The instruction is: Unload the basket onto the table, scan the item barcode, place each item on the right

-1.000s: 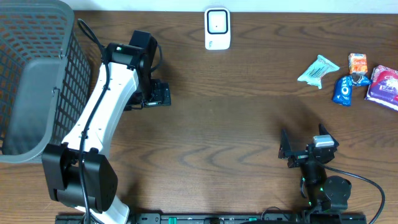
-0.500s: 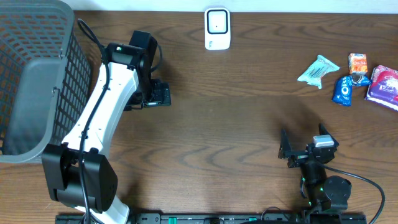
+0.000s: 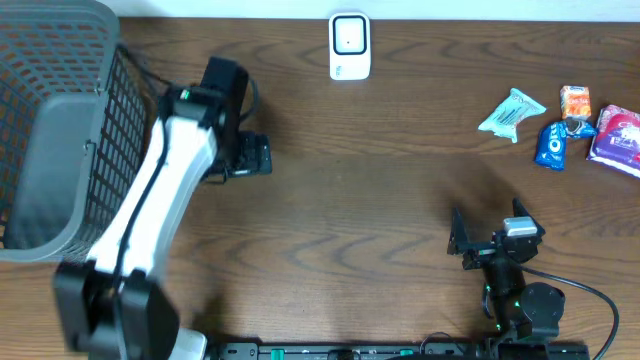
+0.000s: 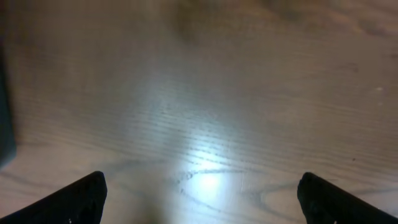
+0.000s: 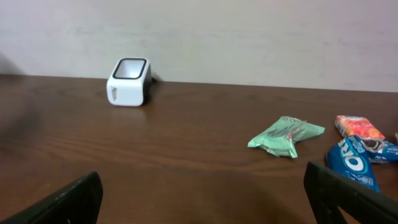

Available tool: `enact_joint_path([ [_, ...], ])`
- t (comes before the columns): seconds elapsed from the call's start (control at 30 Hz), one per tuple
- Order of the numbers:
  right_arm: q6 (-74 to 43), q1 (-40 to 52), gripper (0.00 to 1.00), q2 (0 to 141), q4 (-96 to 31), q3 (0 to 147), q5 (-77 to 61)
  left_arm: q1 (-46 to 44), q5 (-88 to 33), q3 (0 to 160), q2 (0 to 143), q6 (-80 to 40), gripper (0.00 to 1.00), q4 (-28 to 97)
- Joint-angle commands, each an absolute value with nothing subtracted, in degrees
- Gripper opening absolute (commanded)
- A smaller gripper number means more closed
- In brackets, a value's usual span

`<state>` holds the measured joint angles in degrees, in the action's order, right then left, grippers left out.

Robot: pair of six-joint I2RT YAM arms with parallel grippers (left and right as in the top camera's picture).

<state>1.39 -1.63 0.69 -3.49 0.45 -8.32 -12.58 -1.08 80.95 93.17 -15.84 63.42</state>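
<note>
Scanner (image 3: 349, 45) on brown, seemingly wooden table (image 3: 380, 200), wall (image 5: 249, 37) behind.

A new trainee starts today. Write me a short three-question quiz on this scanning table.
1. True or false: the scanner stands outside the basket.
2. Which snack lies nearest the scanner? A green packet; B Oreo pack; C orange box.
3. Fill in: both arms' jaws stand ___, holding nothing.

Key: 1 true; 2 A; 3 open.
</note>
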Motion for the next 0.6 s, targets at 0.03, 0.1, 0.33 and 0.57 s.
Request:
enact_joint_path([
  [0.03,2.22,-1.41,0.99,0.30,-3.64,0.32,-8.67,-12.43,0.51,67.90,80.18,-14.61,0.98,56.34],
  [0.1,2.22,-1.41,0.99,0.30,-3.64,0.32,-8.67,-12.45,0.47,60.82,74.02,-14.63,0.98,51.90],
  [0.33,2.22,-1.41,0.99,0.30,-3.64,0.32,-8.67,-12.45,0.47,38.50,51.99,-14.66,0.98,38.00],
  [0.57,2.22,-1.41,0.99,0.30,-3.66,0.32,-8.67,-12.45,0.47,22.09,32.97,-14.63,0.98,26.79],
])
